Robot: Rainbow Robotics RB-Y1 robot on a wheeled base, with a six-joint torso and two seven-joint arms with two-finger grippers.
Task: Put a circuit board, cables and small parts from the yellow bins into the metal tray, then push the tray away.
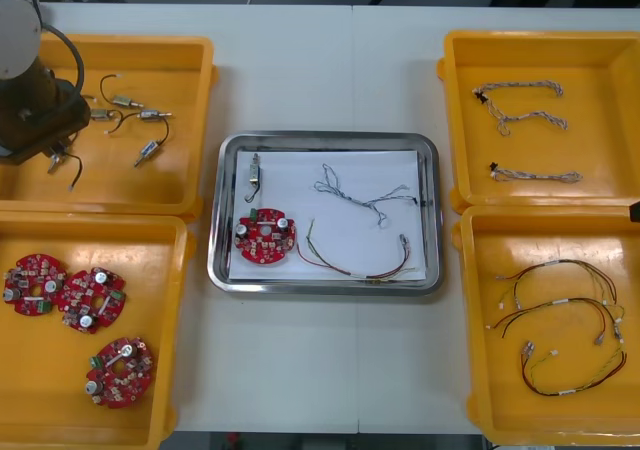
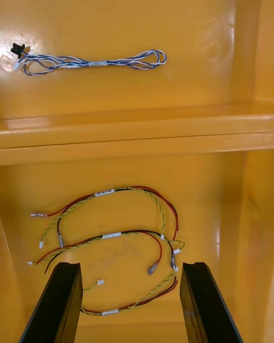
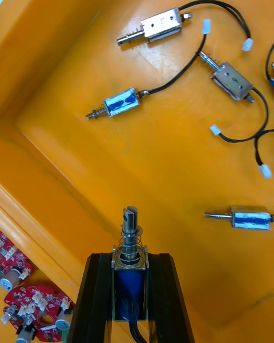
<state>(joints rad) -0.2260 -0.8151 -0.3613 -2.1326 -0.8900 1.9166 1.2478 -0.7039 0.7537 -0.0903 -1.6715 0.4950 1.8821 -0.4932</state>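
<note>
1. Over the far left yellow bin (image 1: 130,185): left end effector (image 3: 130,256) clenched on a small metal part (image 3: 129,237), blue-bodied, its spring-wrapped pin pointing away along the fingers.
2. Over the near right yellow bin (image 1: 560,410): right end effector (image 2: 130,266) released above red and yellow cables (image 2: 114,217).
3. Mid-counter (image 1: 300,370): metal tray (image 1: 222,270), white inside, holding a round circuit board (image 1: 265,237).

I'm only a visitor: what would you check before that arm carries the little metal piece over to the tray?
1. Left gripper shut on a small metal part: ok.
2. Its black wire clear of the other parts in the yellow bin: cannot tell.
3. Bare room in the metal tray: ok.
4. Tray already holds a circuit board, a blue and white cable and a red and yellow cable: ok.
5. Right gripper open over the near right bin, away from the tray: ok.
</note>
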